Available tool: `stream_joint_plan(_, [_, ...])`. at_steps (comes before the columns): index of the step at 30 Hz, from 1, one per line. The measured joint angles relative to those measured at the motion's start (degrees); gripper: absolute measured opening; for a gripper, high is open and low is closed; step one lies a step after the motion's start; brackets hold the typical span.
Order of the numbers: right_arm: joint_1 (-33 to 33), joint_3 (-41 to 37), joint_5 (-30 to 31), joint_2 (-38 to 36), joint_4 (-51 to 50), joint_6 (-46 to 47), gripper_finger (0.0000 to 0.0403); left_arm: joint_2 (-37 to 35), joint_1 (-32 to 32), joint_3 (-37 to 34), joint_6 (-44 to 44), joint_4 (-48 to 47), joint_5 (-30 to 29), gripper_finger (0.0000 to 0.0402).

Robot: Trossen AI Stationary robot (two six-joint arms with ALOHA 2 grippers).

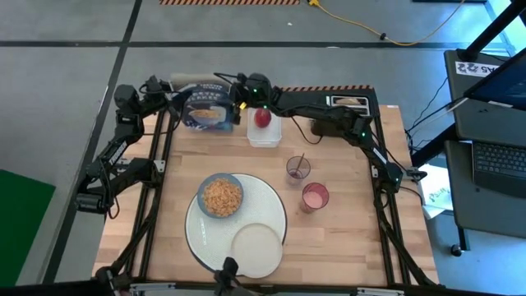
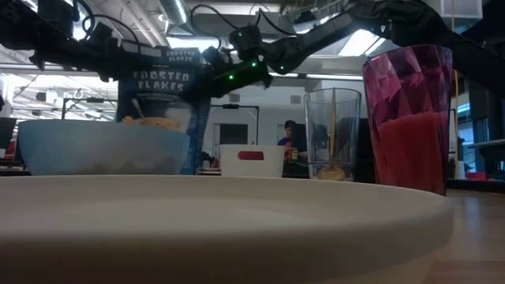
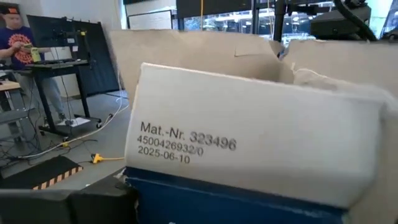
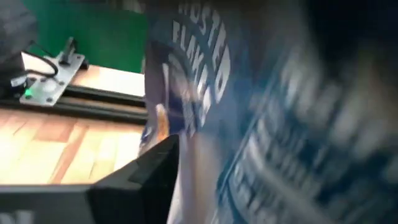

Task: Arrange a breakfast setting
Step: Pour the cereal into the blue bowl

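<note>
A blue Frosted Flakes cereal box [image 1: 207,107] stands at the table's far left, between both arms. My right gripper [image 1: 239,104] reaches in from the right and is opening at the box's right side. My left gripper [image 1: 174,97] is at the box's left top corner; its wrist view shows the box's open top flap [image 3: 249,137] close up. The blue bowl [image 1: 220,196], filled with flakes, and the small cream plate [image 1: 257,244] sit on the big white plate [image 1: 275,210]. The red apple [image 1: 262,117] lies in a white tray [image 1: 265,133]. The wooden spoon stands in the clear cup [image 1: 297,169]. The pink cup [image 1: 315,197] is beside it. My right gripper is letting go of the box's right side, high up [image 2: 207,79], coming level from the table's right. One dark finger [image 4: 140,180] lies against the printed face [image 4: 205,68]; the other finger is hidden by the box. The box stands upright, its bottom hidden behind the bowl.
The black toaster [image 1: 347,104] stands at the far right corner. The plate with the bowl fills the near middle. Bare wood lies at the table's left [image 1: 156,205] and near right [image 1: 345,238]. A person shows in the room beyond the table [image 3: 15,37].
</note>
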Motion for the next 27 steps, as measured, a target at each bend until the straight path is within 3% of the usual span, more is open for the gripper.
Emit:
stream_joint_plan(8, [0.04,2.26,-0.69,-0.22,-3.68,-0.01,0.0256,0.0,0.0,-0.04,-0.76,0.13,-0.09,0.0267])
stream_joint_plan(16, [0.11,2.25,-3.42,-0.22,-7.14,-1.14,0.0253,0.0,0.0,-0.07,0.28,0.05,-0.31,0.034])
stream_joint_plan(20, [0.04,2.25,-3.38,-0.22,-6.94,-1.56,0.0253,-0.01,0.02,0.31,-4.14,1.08,0.49,0.0379])
stream_joint_plan(27, [0.04,2.25,-3.34,-0.22,-6.97,-1.56,0.0253,-2.03,0.05,3.53,-5.86,1.42,-0.36,0.0395])
